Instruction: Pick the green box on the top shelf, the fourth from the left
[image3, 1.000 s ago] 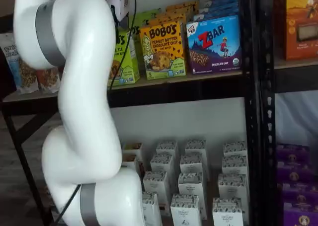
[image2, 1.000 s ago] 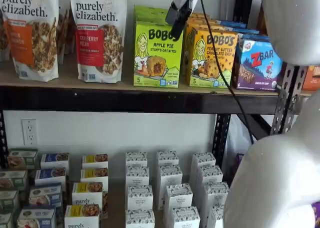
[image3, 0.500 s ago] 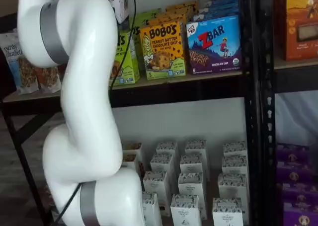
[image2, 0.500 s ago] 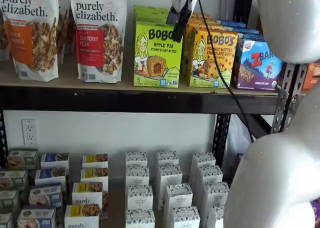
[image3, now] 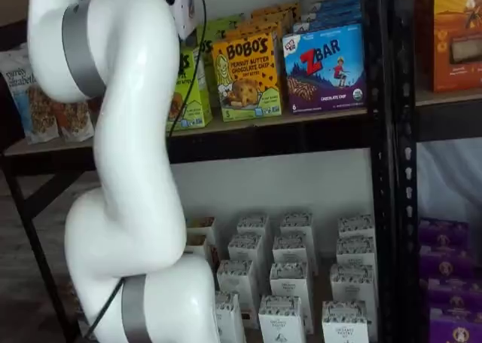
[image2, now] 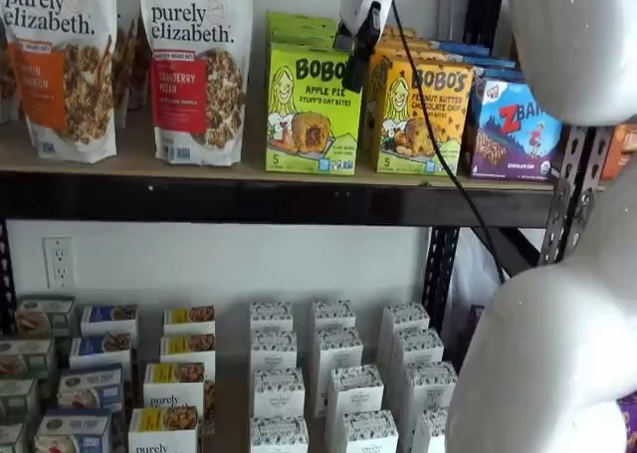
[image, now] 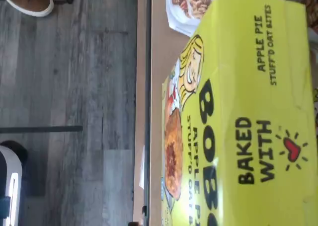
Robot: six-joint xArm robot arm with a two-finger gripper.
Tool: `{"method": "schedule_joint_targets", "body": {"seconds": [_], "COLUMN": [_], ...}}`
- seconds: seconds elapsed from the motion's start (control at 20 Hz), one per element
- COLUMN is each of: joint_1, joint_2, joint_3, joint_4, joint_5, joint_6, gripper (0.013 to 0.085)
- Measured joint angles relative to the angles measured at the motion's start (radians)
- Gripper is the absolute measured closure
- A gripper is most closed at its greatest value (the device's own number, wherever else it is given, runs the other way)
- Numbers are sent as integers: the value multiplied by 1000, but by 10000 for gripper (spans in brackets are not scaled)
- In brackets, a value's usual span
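Green box (image2: 314, 108) upright on top shelf (image2: 269, 202), upper centre of frame, beside yellow box (image2: 423, 114). Gripper (image2: 356, 70) near box's upper right corner, fingers side-on; jaws read as spread wide, nothing held. Approach nearly done; grasp and lift-out left.

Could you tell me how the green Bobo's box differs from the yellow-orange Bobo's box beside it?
The green box reads Apple Pie; the yellow-orange box reads Peanut Butter Chocolate Chip. The green box is lime-coloured; the other is orange-yellow. Both stand upright on the top shelf, carrying the same cartoon girl.
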Motion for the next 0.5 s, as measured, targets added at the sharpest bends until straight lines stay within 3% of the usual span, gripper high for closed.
{"method": "schedule_joint_targets", "body": {"seconds": [0.5], "joint_1": [11], "joint_2": [-5], "joint_3": [20], "joint_4": [-9], "joint_5": [-14], "joint_6": [7], "gripper": [130]}}
